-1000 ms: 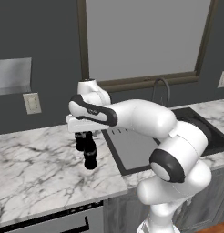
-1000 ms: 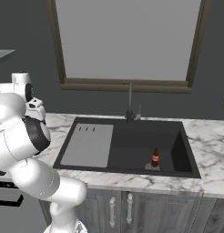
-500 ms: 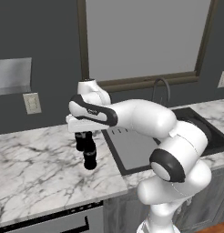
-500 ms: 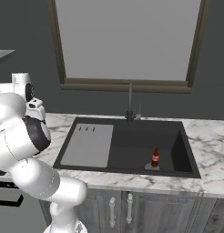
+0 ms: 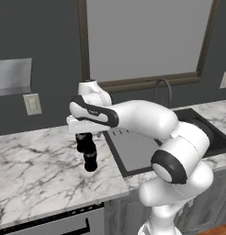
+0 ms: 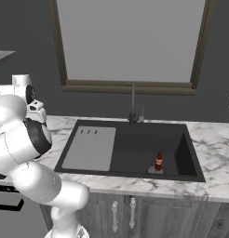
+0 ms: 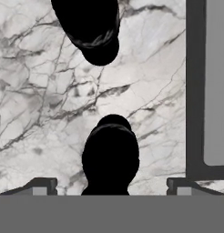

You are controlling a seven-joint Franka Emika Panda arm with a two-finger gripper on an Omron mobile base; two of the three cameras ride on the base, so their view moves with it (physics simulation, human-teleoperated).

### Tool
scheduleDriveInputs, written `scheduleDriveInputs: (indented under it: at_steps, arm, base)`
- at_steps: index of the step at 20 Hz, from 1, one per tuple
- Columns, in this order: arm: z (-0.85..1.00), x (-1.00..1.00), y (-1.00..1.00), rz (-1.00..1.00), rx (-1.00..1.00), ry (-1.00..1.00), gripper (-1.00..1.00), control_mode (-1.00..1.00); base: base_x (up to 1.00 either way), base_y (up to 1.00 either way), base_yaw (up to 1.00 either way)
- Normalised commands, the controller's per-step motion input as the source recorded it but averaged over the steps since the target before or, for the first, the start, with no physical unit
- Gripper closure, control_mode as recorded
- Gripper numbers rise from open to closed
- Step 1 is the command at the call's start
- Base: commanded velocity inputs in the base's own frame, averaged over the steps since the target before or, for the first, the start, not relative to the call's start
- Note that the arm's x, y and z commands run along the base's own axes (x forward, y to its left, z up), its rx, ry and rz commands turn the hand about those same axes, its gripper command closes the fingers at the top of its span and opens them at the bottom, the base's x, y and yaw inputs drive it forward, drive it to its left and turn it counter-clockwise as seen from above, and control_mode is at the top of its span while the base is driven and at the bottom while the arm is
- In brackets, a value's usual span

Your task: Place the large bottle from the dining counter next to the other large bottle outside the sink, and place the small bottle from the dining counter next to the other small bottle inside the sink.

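Two tall black large bottles stand upright on the marble counter left of the sink [image 6: 130, 155]. In the hand view one large bottle [image 7: 110, 157] sits between my fingertips [image 7: 41, 184], which stand wide apart and clear of its sides. The other large bottle [image 7: 92, 27] is a short way beyond it. My gripper [image 5: 85, 139] hangs open right over the bottles [image 5: 90, 160]. The reddish-brown small bottle [image 6: 158, 161] stands inside the basin, near its right end. The dining counter and the small bottle from it are out of view.
A grey ribbed drainboard [image 6: 90, 148] lies at the sink's left end, close to the bottles [image 7: 216, 82]. A thin dark faucet [image 6: 133, 104] rises behind the basin. A wall outlet [image 5: 32, 104] and a window are behind the counter. Bare marble [image 5: 32, 170] stretches left.
The jaws have spread apart and let go of the large bottle under the hand. The arm and both bottles stay where they were.
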Motion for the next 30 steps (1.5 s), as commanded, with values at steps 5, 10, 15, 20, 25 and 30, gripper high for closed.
scheduleDriveInputs:
  at_steps: [5,10,15,20,25,30]
  arm:
    - [0.10,-0.04,0.00,0.00,0.00,0.00,-1.00,-1.00]
    - [0.42,-0.16,-0.05,0.00,0.00,0.00,-1.00,-1.00]
    - [0.62,-0.26,-0.37,0.00,0.00,0.00,-1.00,-1.00]
    - [0.49,-0.23,-0.89,0.00,0.00,0.00,-1.00,-1.00]
    - [0.14,-0.18,-0.99,0.00,0.00,0.00,-1.00,-1.00]
    - [0.00,-0.09,-0.76,0.01,0.00,0.00,-1.00,-1.00]
  base:
    - [0.00,0.00,0.00]
    - [0.00,0.00,0.00]
    - [0.00,0.00,0.00]
    - [0.00,0.00,0.00]
    - [0.00,0.00,0.00]
    - [0.00,0.00,0.00]
